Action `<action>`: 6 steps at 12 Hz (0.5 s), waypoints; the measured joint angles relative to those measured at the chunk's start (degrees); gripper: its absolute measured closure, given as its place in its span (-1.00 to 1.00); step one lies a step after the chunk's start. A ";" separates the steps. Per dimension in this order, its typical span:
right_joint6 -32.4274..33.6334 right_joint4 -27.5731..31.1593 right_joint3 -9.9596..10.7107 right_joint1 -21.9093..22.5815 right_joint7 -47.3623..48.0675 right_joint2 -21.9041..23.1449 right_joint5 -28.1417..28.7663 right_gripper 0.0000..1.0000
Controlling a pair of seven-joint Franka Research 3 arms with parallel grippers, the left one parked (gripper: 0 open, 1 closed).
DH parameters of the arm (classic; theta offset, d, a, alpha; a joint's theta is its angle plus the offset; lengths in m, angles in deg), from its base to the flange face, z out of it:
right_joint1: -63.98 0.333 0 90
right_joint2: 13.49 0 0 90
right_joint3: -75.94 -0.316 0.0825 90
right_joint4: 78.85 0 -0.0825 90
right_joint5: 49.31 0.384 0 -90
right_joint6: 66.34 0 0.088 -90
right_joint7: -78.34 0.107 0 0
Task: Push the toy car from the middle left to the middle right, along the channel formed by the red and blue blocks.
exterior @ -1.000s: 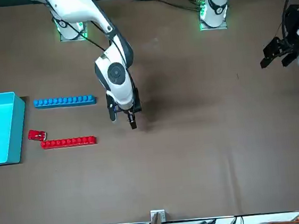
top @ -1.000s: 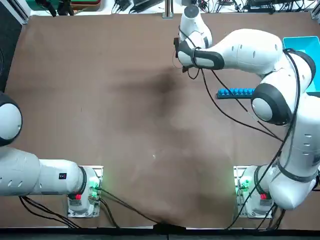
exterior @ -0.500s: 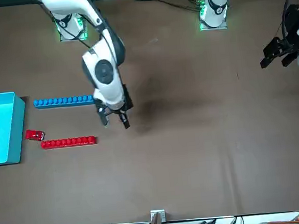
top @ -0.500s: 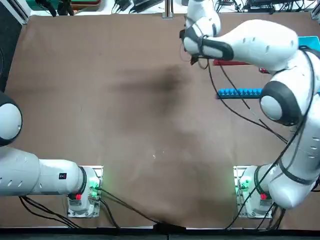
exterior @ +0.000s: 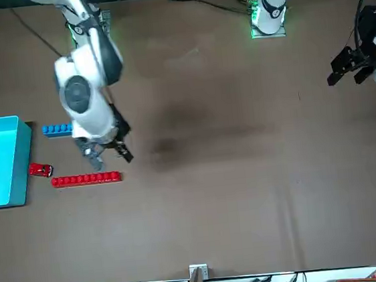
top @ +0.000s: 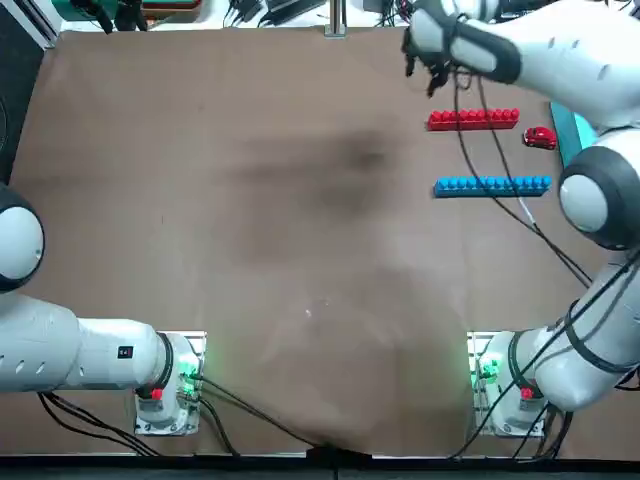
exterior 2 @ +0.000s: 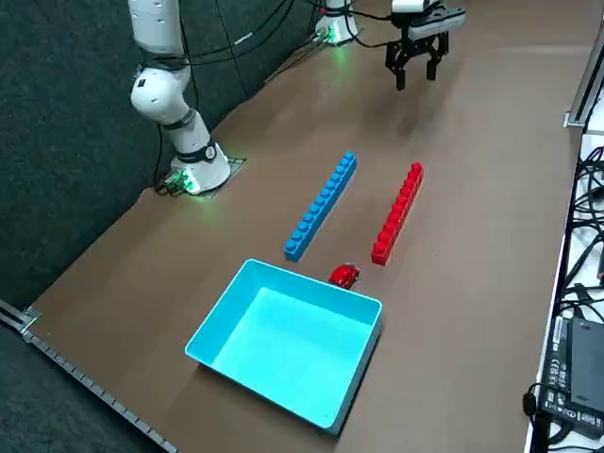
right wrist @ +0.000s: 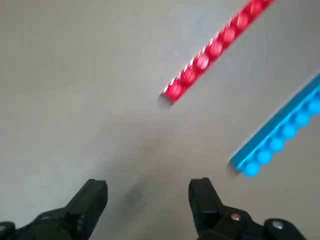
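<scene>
my right gripper [right wrist: 150, 185] is open wide, up over the tabletop [top: 250, 230], off to the left of the red block [top: 473, 119]. the little red toy car [top: 540, 138] sits past the right ends of the red block and the blue block [top: 492, 186]. it is just beside the light blue bin [exterior 2: 293, 340]. i see nothing between my two fingers [right wrist: 92, 202] but tabletop.
</scene>
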 joint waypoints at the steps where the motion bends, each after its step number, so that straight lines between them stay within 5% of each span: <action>1: 1.05 1.26 0.05 -3.30 -9.27 2.65 0.00 -1.00; 6: 5.81 4.38 0.07 -10.23 -31.28 9.79 0.00 -1.00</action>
